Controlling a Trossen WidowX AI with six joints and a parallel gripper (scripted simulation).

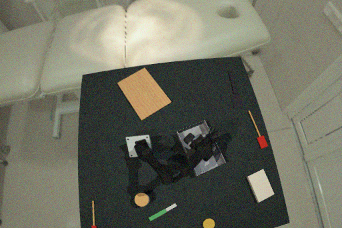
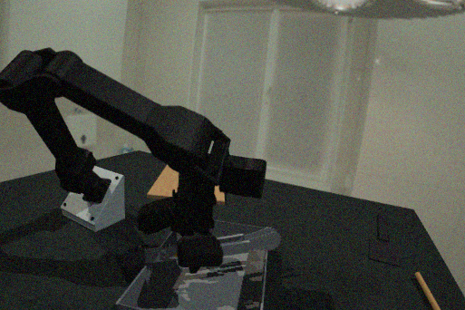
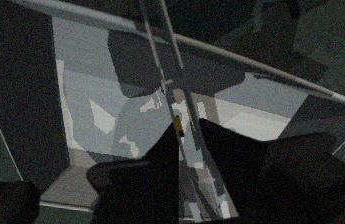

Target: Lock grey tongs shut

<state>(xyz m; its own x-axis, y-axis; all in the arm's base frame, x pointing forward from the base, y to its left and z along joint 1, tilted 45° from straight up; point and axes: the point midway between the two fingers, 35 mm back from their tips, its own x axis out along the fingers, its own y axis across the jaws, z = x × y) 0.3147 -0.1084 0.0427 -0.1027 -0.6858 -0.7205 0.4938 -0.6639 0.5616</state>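
My gripper [image 1: 197, 143] [image 2: 194, 268] [image 3: 187, 124] is over the roasting tin [image 2: 207, 295] [image 3: 94, 82], its fingers closed in from both sides on the grey tongs [image 2: 269, 237] [image 3: 178, 124]. In the wrist view the two tong arms run close together between the fingertips, with a small yellow mark on the left arm. The rounded tips show as nearly one shape at the tin's right side in the exterior view. The hinge is hidden, and whether it is locked cannot be seen. The wooden board [image 1: 144, 93] [image 2: 162, 185] lies apart, bare.
The arm's white base bracket [image 1: 131, 147] [image 2: 109, 208] stands to the left of the tin. A cream block [image 1: 261, 186], a red-headed tool [image 1: 262, 142], a green and white marker [image 1: 158, 215], a round orange object [image 1: 141, 199] and a yellow disc [image 1: 209, 223] lie around the table.
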